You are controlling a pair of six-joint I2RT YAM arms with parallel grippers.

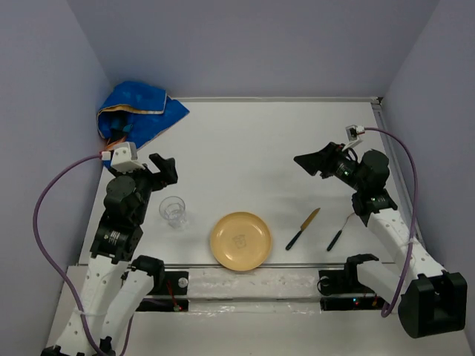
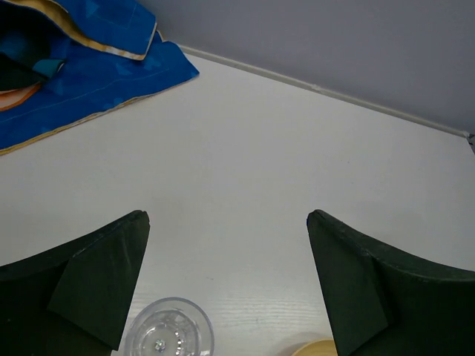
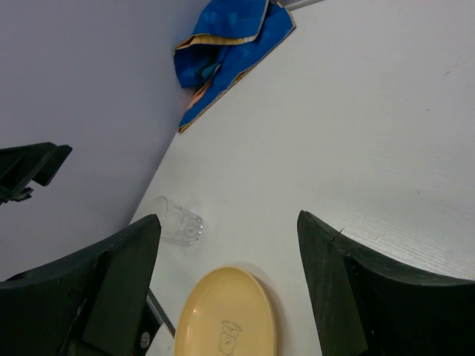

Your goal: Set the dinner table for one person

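Since the dinner table is the broad white top that fills the whole workspace in front of both arms, the setting is judged by what lies on it. A yellow plate sits at the near edge, roughly centred between the arm bases. A clear glass stands upright just to its left. To the right of the plate lie a black-handled knife and, beside it but apart, a second black-handled utensil; whether that one is a fork or a spoon I cannot tell. A blue cloth with pale trim is bunched in the far left corner, well away from the place setting.

The left gripper hangs above the table behind the glass, jaws spread wide and holding nothing. The right gripper hovers beyond the cutlery, also parted and empty.

The setting looks nearly complete, with the cloth the likely leftover. To fetch it well, the left arm should reach over the glass without clipping it, pinch a free edge rather than the whole bundle, and draw it clear of the standing glass.
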